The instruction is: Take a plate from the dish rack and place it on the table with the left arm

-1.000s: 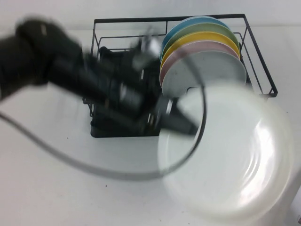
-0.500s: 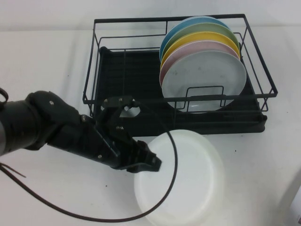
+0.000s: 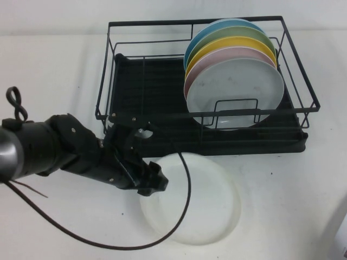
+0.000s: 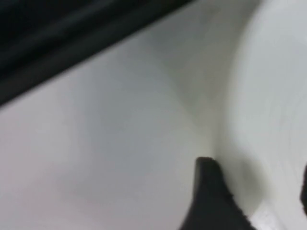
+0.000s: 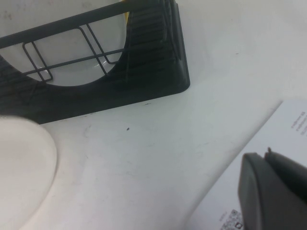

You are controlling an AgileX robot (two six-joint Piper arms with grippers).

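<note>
The white plate (image 3: 195, 200) lies flat on the table (image 3: 59, 59) just in front of the dish rack (image 3: 195, 23). My left gripper (image 3: 154, 183) is low at the plate's left edge. In the left wrist view its fingers (image 4: 211, 196) stand apart either side of the plate's rim (image 4: 273, 96), so it is open. The plate's edge also shows in the right wrist view (image 5: 19, 167). My right gripper (image 5: 264, 155) is out of the high view, hangs over a white paper sheet at the table's right and is shut and empty.
The rack holds a pale grey plate (image 3: 238, 86) in front, with pink, yellow, green and blue plates behind it. Its left half is bare black tray (image 3: 146, 81). A thin black cable (image 3: 179, 216) loops over the white plate. The paper sheet (image 3: 339, 233) lies at the right edge.
The left arm came down and back to the left with the white plate. The plate went from blurred in the air, to tilted and low, to flat on the table.
</note>
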